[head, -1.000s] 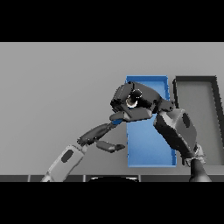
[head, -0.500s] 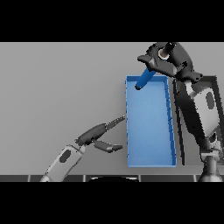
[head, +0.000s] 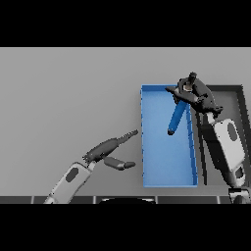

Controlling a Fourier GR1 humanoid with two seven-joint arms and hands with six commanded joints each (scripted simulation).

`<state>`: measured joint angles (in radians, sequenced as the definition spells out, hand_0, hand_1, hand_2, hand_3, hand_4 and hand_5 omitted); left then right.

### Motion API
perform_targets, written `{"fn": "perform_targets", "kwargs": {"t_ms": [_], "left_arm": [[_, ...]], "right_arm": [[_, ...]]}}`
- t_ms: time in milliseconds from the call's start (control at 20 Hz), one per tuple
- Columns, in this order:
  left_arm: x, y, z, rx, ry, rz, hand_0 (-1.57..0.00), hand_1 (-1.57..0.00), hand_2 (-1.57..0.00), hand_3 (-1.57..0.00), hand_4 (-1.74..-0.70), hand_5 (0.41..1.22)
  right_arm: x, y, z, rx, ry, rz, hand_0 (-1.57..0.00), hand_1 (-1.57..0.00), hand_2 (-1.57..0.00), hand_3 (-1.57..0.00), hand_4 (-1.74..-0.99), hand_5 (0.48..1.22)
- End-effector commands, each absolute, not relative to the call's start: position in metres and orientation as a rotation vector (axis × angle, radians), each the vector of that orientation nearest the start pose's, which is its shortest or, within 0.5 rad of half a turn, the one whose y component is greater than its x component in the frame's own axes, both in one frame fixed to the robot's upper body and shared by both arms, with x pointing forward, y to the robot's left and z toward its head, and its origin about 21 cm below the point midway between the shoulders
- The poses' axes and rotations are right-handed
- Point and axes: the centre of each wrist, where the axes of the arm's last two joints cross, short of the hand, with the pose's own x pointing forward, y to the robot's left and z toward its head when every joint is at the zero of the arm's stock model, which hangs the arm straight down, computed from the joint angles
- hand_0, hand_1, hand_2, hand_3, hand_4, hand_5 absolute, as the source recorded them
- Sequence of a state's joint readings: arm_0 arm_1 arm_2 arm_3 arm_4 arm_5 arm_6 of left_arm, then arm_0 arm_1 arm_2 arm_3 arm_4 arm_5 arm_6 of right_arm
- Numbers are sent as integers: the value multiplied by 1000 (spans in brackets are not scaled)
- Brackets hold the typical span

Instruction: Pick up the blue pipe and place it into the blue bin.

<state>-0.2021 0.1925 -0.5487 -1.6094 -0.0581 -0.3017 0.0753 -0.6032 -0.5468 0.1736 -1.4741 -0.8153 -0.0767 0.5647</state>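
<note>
Right hand (head: 192,92) curled round the top end of the blue pipe (head: 176,117), which hangs tilted over the far right part of the blue bin (head: 145,147), lower end pointing in, so it should fall inside the walls when let go. Whether it touches the floor cannot be told. Left hand (head: 109,149) rests left of the bin, fingers straight. A dark tray (head: 241,105) lies at right.
</note>
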Motion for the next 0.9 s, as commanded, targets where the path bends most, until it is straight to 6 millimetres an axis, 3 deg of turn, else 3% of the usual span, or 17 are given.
{"fn": "perform_targets", "kwargs": {"t_ms": [0, 50, 250, 300, 350, 450, 550, 600, 700, 850], "left_arm": [[250, 127, 40, -435, -1527, -982, 1, 1, 1, 1, -883, 464], [250, 124, 38, -426, -1523, -983, 1, 1, 1, 1, -881, 463], [244, 122, 38, -444, -1523, -973, 1, 1, 1, 1, -884, 460], [246, 120, 41, -431, -1518, -973, 1, 1, 1, 1, -885, 457], [246, 121, 42, -429, -1511, -974, 1, 1, 1, 1, -886, 455], [247, 120, 44, -429, -1516, -978, 1, 1, 1, 1, -885, 454], [246, 120, 41, -425, -1513, -981, 1, 1, 1, 1, -886, 454], [245, 119, 39, -424, -1508, -981, 1, 1, 1, 1, -888, 453], [249, 120, 40, -420, -1500, -983, 1, 1, 1, 1, -891, 452], [248, 121, 41, -435, -1514, -975, 1, 1, 1, 1, -896, 451]], "right_arm": [[353, -249, 172, 342, -1266, 180, -1571, -1571, -1571, -1571, -1741, 1120], [349, -249, 162, 328, -1212, 181, -1571, -1571, -1571, -1571, -1741, 1122], [338, -252, 121, 275, -1071, 208, -1571, -1571, -1571, -1571, -1591, 1114], [337, -255, 111, 249, -1021, 213, -1571, -1571, -1571, -1330, -1599, 1110], [337, -253, 102, 226, -963, 202, -1563, -1459, -1393, -1122, -1547, 1133], [336, -255, 91, 218, -863, 200, -1045, -933, -891, -718, -1455, 1164], [339, -252, 90, 204, -794, 203, -668, -597, -570, -459, -1338, 1157], [339, -250, 91, 192, -780, 260, -534, -477, -456, -367, -1285, 1141], [337, -247, 88, 154, -766, 339, -342, -305, -291, -234, -1208, 1028], [336, -246, 82, 71, -765, 447, -174, -156, -149, -120, -1149, 887]]}}
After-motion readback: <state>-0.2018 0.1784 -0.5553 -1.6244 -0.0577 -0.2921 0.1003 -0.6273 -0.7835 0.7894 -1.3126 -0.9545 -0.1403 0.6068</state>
